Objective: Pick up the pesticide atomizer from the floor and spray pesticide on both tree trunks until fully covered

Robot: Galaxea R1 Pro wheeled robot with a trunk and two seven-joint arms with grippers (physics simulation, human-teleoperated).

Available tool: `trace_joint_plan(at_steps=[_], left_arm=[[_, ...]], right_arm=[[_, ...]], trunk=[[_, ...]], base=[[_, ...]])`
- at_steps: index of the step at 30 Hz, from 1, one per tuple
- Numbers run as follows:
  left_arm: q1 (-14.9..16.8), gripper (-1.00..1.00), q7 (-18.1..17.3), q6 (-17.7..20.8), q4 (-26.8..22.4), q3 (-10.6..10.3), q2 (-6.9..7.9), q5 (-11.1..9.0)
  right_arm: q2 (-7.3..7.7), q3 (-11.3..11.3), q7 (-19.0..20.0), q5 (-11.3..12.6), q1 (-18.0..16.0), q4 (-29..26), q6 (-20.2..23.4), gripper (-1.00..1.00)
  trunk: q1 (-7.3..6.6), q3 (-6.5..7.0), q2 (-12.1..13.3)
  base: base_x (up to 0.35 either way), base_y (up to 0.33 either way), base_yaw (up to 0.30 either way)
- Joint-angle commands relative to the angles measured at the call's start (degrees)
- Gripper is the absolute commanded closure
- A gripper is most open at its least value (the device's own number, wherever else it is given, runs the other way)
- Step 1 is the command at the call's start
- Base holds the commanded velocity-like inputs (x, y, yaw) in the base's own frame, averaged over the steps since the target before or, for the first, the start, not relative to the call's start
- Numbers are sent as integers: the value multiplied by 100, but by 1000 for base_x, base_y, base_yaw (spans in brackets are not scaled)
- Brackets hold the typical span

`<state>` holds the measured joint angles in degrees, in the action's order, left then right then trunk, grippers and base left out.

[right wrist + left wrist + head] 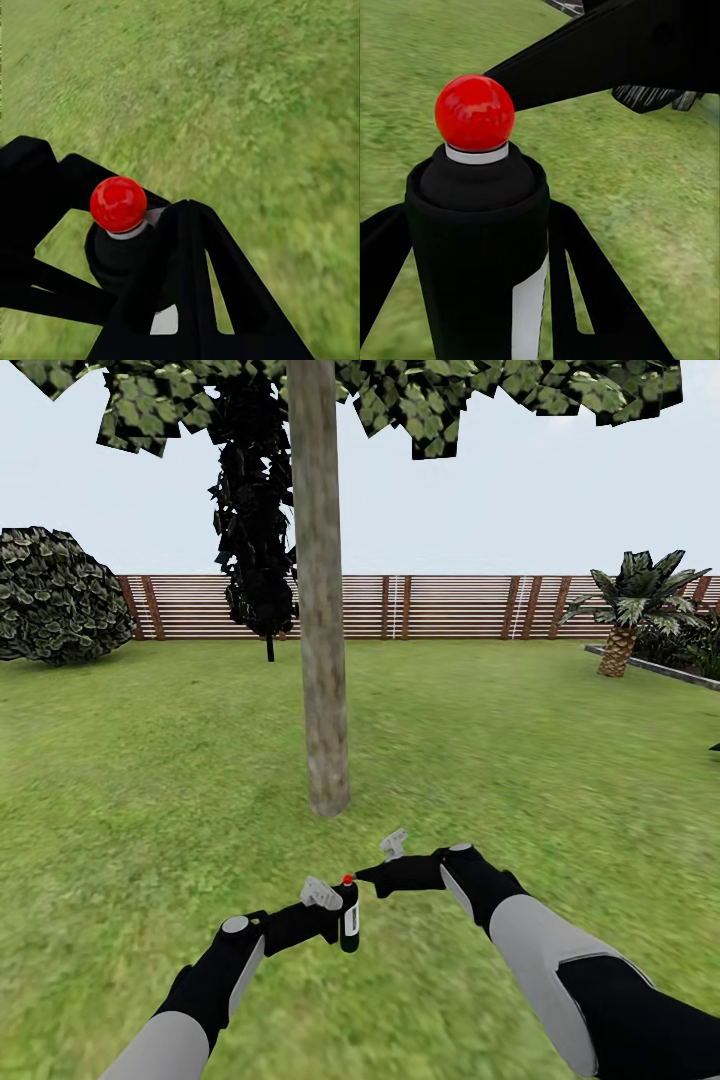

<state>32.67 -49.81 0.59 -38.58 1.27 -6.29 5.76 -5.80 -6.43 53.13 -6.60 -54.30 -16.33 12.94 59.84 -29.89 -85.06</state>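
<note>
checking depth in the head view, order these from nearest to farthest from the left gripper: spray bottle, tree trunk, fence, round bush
1. Spray bottle, held in the left gripper.
2. Tree trunk, straight ahead on the lawn.
3. Round bush, far off to the left, and fence, along the back; too close to call.

No readable text, seemingly.

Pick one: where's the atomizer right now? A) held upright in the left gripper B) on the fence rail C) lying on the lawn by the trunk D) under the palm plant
A: the atomizer, red cap up, sits upright between the left gripper fingers, above the lawn short of the tree trunk.
</note>
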Motion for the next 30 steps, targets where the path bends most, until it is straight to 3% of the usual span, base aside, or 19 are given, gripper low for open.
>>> trace_joint_plan(at_steps=[1, 14, 18, 19, 20, 22, 23, 24, 25, 27, 29, 30], left_arm=[[2, 100, -21, 4, -9, 11, -3, 37], [2, 100, -20, 3, -1, 5, -9, 37], [2, 100, -20, 3, -4, 7, -6, 38], [2, 100, -20, 3, -8, 16, -4, 39], [2, 100, -20, 2, -7, 20, -4, 39], [2, 100, -17, 2, -5, 29, -3, 40], [2, 100, -1, 2, -7, 34, -3, 44], [2, 100, 24, 2, -7, 37, -3, 45], [2, 100, 139, 2, -8, 42, -3, 46], [2, 100, 742, 2, -5, 46, -3, 48], [2, 100, 1197, 2, 0, 45, -3, 44], [2, 100, 1689, 2, 3, 44, -3, 39]], right_arm=[[-4, 17, 22, -34, -2, -14, 45, 100], [-53, -24, 22, -34, -1, -18, 51, 100], [-13, 0, -220, -35, -1, -39, 44, 100], [292, 28, -1553, -27, -1, -81, 0, -100], [541, 33, -2257, -18, -1, -86, -247, -100], [730, 42, -2783, -22, -1, -90, -436, -100], [877, 50, -3463, -20, -1, -86, -508, -100], [919, 52, -3753, -17, -1, -78, -526, -100], [984, 61, -4391, -14, -1, -52, -556, -100], [1056, 72, -5593, -11, 8, 127, -620, -100], [1078, 75, -6031, -10, 11, 297, -750, -100], [1094, 77, -6346, -9, 13, 511, -966, -100]], trunk=[[0, -6, -3], [0, -6, -3], [0, -6, -3], [0, -6, -3], [0, -6, -3], [0, -6, -3], [0, -6, -3], [0, -6, -3], [0, -6, -3], [0, -6, -3], [0, -6, -3], [0, -6, -3]], base=[[0, 0, 0], [0, 0, 0], [0, 0, 0], [0, 0, 0], [0, 0, 0], [0, 0, 0], [0, 0, 0], [0, 0, 0], [0, 0, 0], [0, 0, 0], [0, 0, 0], [0, 0, 0]])
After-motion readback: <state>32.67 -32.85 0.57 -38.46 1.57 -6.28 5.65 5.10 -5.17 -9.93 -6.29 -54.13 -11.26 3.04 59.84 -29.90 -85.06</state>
